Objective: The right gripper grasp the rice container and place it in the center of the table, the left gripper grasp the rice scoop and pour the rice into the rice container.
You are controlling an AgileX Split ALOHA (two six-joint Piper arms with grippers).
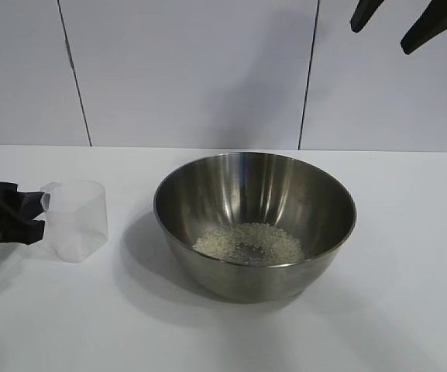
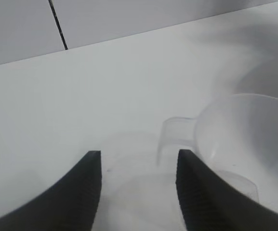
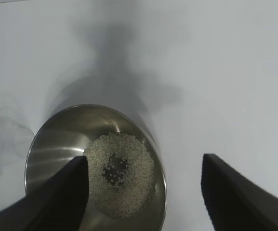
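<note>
The bowl is sitting upright near the middle of the table, so the placing step is judged complete. The rice is lying in a loose heap at the bowl's bottom, which suggests the pour is also done.

The scoop is resting on the table to the left of the bowl, apart from it, and is looking empty. The left gripper is sitting low at the table's left edge, just left of the scoop. In the left wrist view its fingers are standing apart with the scoop's handle tab beside one of them and not pinched; the scoop is judged released.

The right gripper is hanging high above the bowl, fingers spread, holding nothing.

Remaining work: apparently none beyond the left arm backing away from the scoop.
</note>
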